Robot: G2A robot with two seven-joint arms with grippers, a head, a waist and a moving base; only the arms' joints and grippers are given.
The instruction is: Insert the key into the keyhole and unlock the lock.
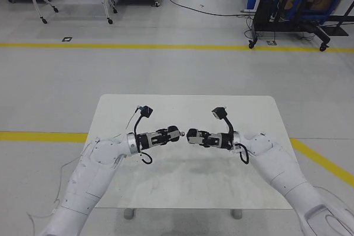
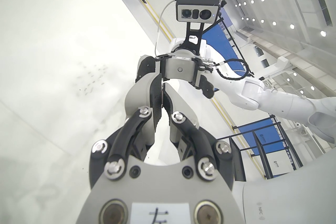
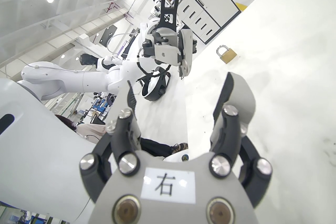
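The key point(image 3: 185, 67) was pinched in the left claw point(image 2: 162, 86) near the padlock point(image 3: 226, 54), left lying on the tabletop point(image 3: 275, 51), while the right claw point(image 3: 179, 82) was spread farther from the padlock, presumably to seize it.

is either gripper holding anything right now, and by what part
The left gripper is shut on a small metal piece, apparently the key; which part it grips cannot be told. The right gripper is open and empty.

White table point(image 1: 189, 112), grey floor point(image 1: 165, 71), yellow lines point(image 1: 106, 45)
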